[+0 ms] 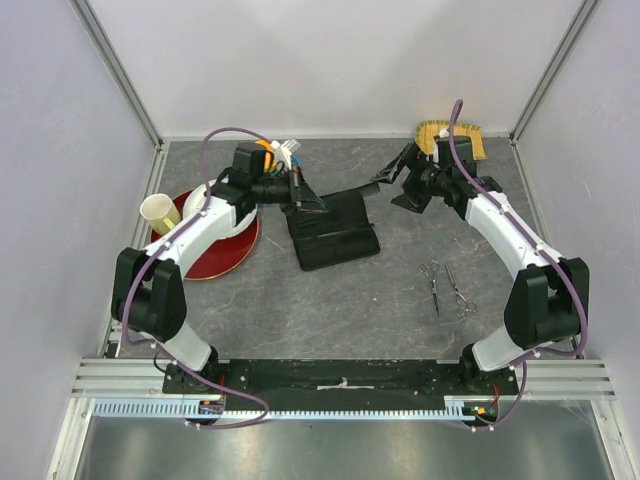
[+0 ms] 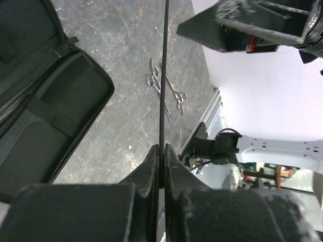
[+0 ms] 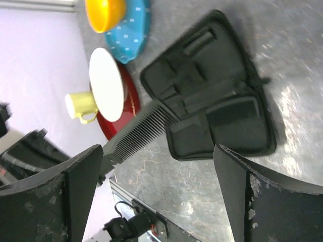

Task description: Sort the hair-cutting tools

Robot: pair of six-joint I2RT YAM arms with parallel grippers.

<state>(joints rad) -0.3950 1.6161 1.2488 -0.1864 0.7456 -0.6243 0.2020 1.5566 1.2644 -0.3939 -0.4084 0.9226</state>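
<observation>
My left gripper (image 1: 298, 192) (image 2: 162, 147) is shut on a slim black comb (image 1: 315, 205) (image 2: 164, 75), held above the table. The comb's toothed end reaches over the open black zip case (image 1: 335, 235) (image 2: 50, 101). The right wrist view shows the comb (image 3: 141, 132) meeting the edge of the case (image 3: 217, 91). My right gripper (image 1: 400, 185) (image 3: 157, 148) is open and empty, hovering beyond the case's far right corner. Two silver scissors (image 1: 432, 283) (image 1: 460, 290) lie side by side on the table at the right; they also show in the left wrist view (image 2: 154, 78) (image 2: 174, 93). I see no second comb.
A red plate (image 1: 225, 250) (image 3: 132, 98) with a white plate (image 3: 107, 83) on it lies at the left, beside a yellow cup (image 1: 157, 212) (image 3: 81, 105). A yellow bowl (image 3: 103, 10) sits on a blue plate (image 3: 133, 30) at the back. A yellow brush-like thing (image 1: 450, 138) lies at the back right.
</observation>
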